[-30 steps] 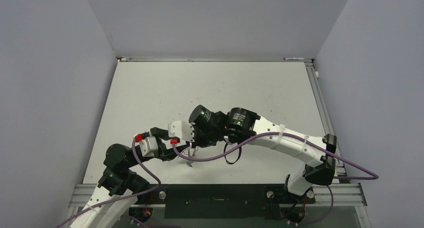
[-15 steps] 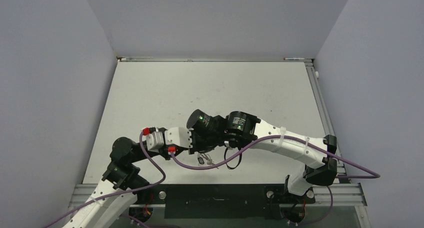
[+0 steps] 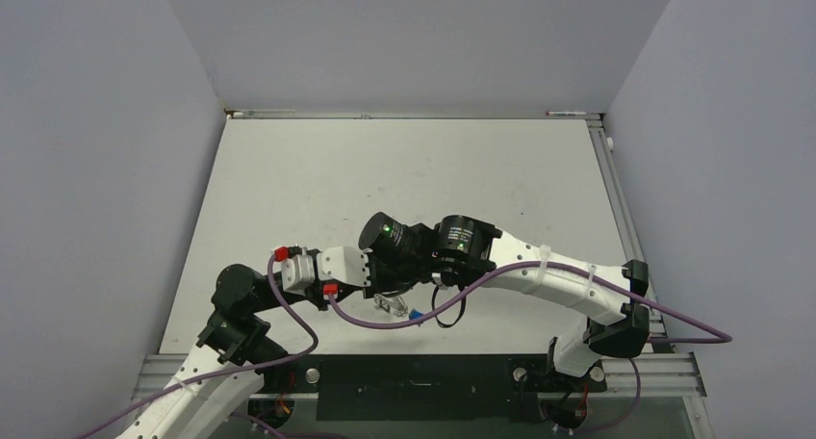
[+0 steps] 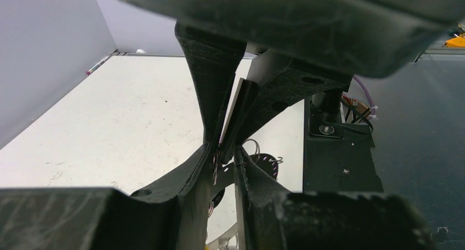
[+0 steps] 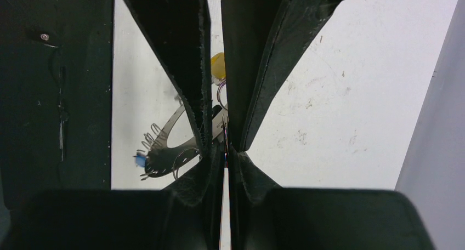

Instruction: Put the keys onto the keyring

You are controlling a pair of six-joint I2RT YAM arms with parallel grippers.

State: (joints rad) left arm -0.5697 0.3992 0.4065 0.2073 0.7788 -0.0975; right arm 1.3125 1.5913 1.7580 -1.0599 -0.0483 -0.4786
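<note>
Your right gripper [image 5: 225, 149] is clamped shut on the keyring [image 3: 389, 306], over the near middle of the table [image 3: 404, 169] — its long axis slants from those tips toward the near edge, ending at the blue tag [image 5: 140, 160] (the yellow tag [image 5: 218, 66] lies beyond the tips). Your left gripper [image 4: 224, 150] meets it tip to tip, jaws a slit around a metal sliver — held or not, I cannot tell.

Table [image 3: 289, 189]: left gripper [image 4: 224, 151] and right gripper [image 5: 226, 148] meet tip to tip above its near-centre part. Keyring [image 5: 164, 146] sits beneath the tips, near the front edge. Keys [image 5: 218, 68] sit at its rim.
</note>
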